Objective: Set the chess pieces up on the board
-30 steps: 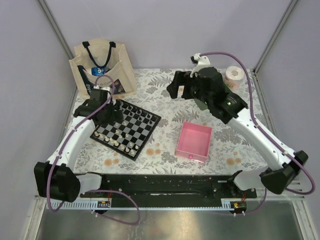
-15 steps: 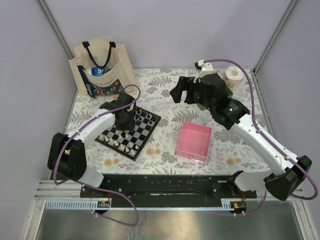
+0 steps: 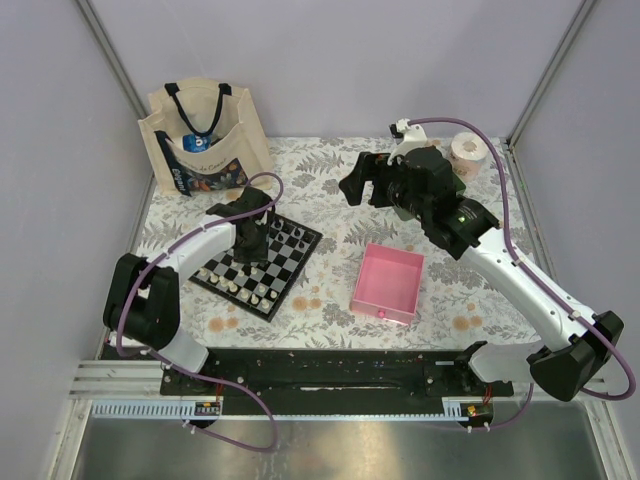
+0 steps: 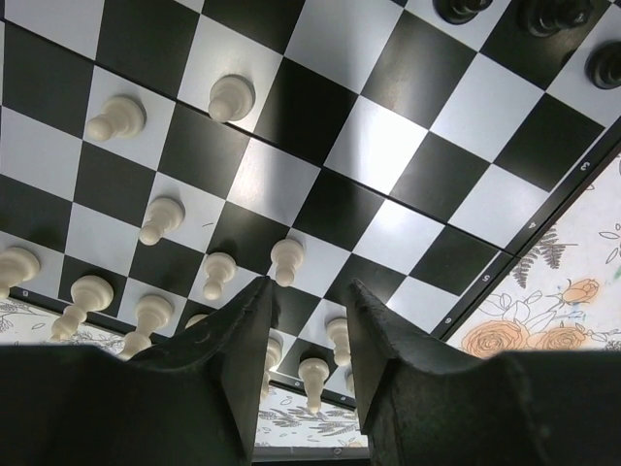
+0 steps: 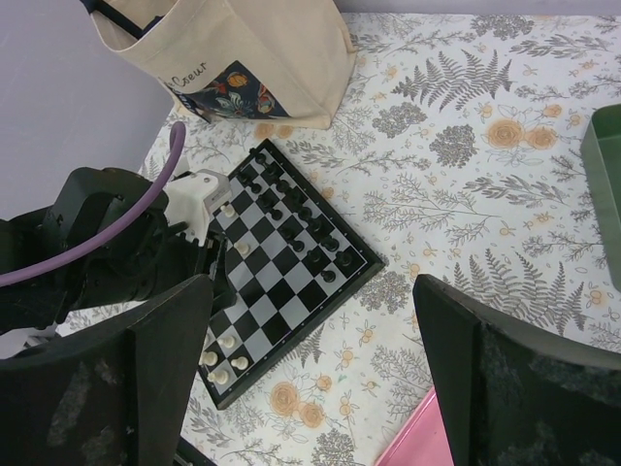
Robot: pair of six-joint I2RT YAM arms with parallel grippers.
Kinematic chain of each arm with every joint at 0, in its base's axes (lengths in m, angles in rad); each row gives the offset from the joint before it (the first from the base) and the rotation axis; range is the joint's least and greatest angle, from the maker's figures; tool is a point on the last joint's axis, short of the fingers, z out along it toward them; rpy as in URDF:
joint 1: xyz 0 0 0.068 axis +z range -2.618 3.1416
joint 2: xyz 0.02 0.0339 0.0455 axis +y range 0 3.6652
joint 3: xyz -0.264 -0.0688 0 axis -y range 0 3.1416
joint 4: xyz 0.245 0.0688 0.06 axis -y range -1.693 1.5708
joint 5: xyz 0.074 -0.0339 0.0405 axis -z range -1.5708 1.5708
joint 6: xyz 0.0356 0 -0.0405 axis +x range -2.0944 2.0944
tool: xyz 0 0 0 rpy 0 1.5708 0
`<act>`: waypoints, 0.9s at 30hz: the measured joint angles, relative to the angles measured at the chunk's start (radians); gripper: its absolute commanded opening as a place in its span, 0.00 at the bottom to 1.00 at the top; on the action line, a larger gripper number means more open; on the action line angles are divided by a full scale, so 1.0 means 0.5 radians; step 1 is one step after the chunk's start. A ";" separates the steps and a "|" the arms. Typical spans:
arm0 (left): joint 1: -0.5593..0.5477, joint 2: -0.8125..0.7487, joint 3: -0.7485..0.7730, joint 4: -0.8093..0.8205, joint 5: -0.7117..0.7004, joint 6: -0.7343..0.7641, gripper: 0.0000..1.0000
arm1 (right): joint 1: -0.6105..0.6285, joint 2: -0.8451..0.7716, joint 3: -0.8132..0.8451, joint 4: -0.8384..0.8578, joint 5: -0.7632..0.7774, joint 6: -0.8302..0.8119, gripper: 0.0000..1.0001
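From above, the left arm [image 3: 200, 245] covers the far corner of the board [image 3: 282, 264]. Up close, the fingers [image 4: 243, 369] of the left gripper [image 4: 310, 289] hide some white pieces [image 4: 312, 374] in the near rows. Black pieces [image 4: 558, 12] and the green tray [image 5: 606, 194] are cut off at the edges.

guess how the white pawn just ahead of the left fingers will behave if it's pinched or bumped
The white pawn looks tall and narrow on a small base, so a sideways bump would probably tip it. Its rounded head could slip from the fingers unless pinched squarely. Once down, it may roll on the glossy board.
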 measured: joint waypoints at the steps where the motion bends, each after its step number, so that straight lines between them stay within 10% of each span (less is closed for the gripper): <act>1: 0.000 0.003 0.000 0.004 -0.003 -0.001 0.41 | -0.001 -0.001 -0.002 0.001 -0.006 0.000 0.93; 27: 0.001 0.062 -0.005 0.026 -0.080 -0.040 0.38 | -0.022 0.001 -0.045 0.051 -0.069 0.014 0.93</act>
